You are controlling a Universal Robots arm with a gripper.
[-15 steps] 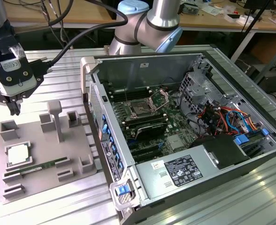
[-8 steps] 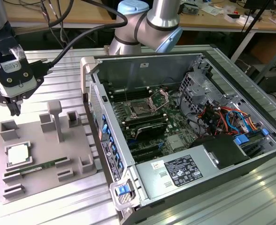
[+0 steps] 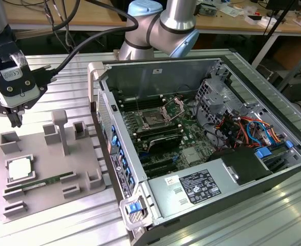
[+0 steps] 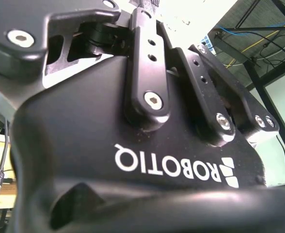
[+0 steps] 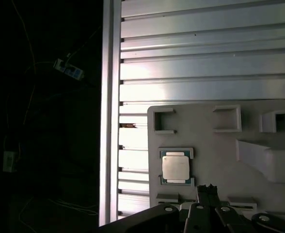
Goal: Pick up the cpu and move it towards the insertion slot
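Ribbed aluminium table (image 3: 273,220), wooden workbench (image 3: 227,23) behind, dangling cables (image 3: 58,15), bright glare on the metal

The gripper (image 3: 13,119) is cut off for me by the exterior view's left edge. In the first wrist view it runs off the picture's edge, and so does the grey tray (image 5: 215,155). The arm (image 3: 163,23) is cropped at the exterior view's top. I can't make out what lies inside the socket (image 3: 153,121); it's too small from here.

One cpu (image 3: 18,168), one insertion slot (image 3: 153,121), one memory stick (image 3: 44,182), one computer case (image 3: 155,74)
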